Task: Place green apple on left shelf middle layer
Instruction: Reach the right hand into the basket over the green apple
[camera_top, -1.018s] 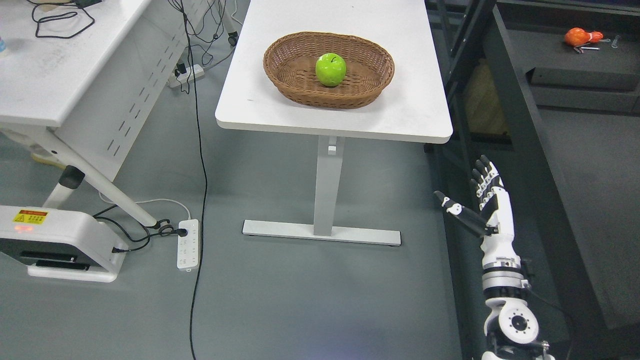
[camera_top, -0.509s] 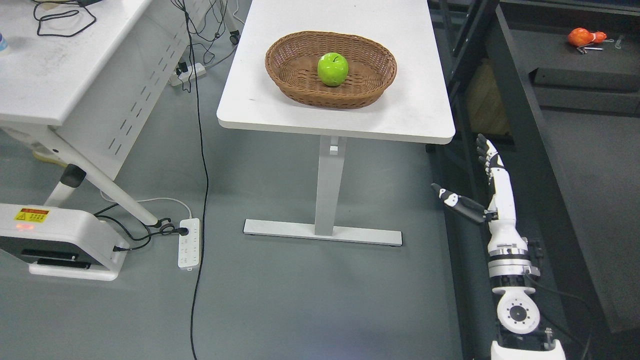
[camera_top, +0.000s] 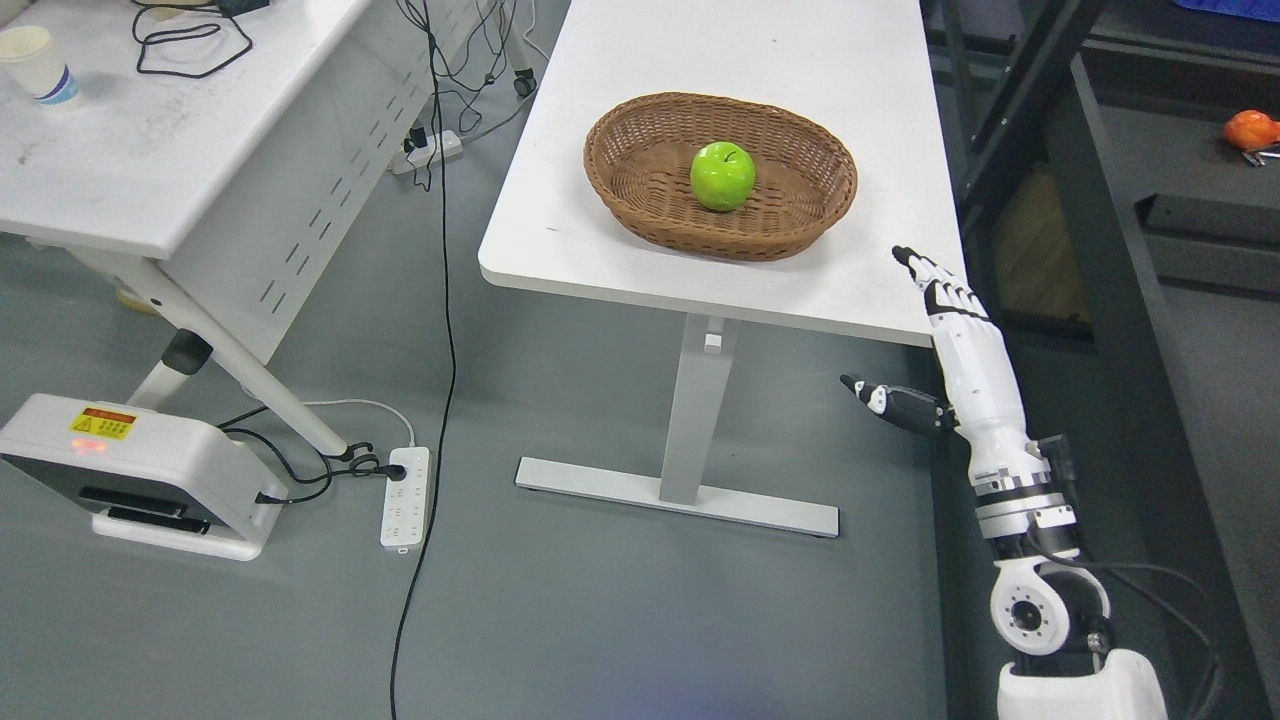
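Observation:
A green apple (camera_top: 722, 176) lies in the middle of a brown wicker basket (camera_top: 640, 200) on a white table (camera_top: 600, 250). My right hand (camera_top: 900, 330) rises from the lower right, open, fingers stretched out and the thumb held apart to the left. Its fingertips (camera_top: 908, 257) reach the table's front right corner, well to the right of and nearer than the basket. It holds nothing. The left arm does not show.
A dark shelf unit (camera_top: 1120, 300) stands at the right, with an orange-red object (camera_top: 1250, 130) on one level. Another white desk (camera_top: 150, 170) with cables and a paper cup (camera_top: 38, 65) is at the left. A power strip (camera_top: 403, 497) and cord lie on the floor.
The whole picture has shifted right and down, so the camera moved. My right hand has risen and reached forward, from below the table edge up to its front right corner.

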